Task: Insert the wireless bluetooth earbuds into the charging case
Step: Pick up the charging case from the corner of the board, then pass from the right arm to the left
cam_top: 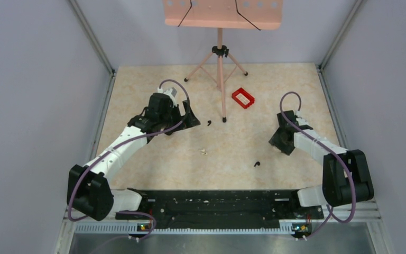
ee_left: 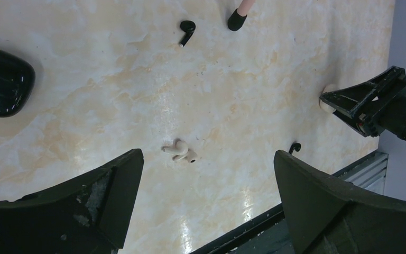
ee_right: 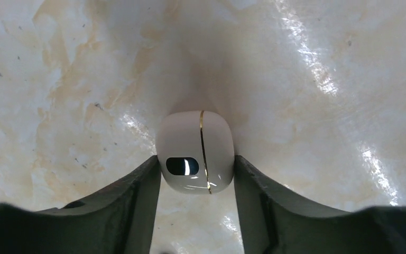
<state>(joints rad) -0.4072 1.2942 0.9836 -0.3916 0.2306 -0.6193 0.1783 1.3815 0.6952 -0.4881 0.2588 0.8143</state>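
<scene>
Nearest the lens, the left gripper [ee_left: 206, 159] stands wide open and empty, its dark fingers framing the table [ee_left: 254, 90]. At the far left of its view lies the black charging case [ee_left: 2, 82], lid apparently shut and well apart from those fingers. One black earbud [ee_left: 186, 30] lies toward the top middle, a pair of white earbuds [ee_left: 180, 152] sits just ahead of the finger gap, and the second black earbud [ee_left: 295, 147] lies further right. Farthest right, the right gripper [ee_right: 196, 159] is closed on a white case [ee_right: 190, 132] with a gold seam, a finger pressed to each side. The danger, as I judge it, is a mix-up: that white case likely belongs to the white pair, so the black buds could go into the wrong shell. Its rounded glossy sides could also slip out of the pinch.
</scene>
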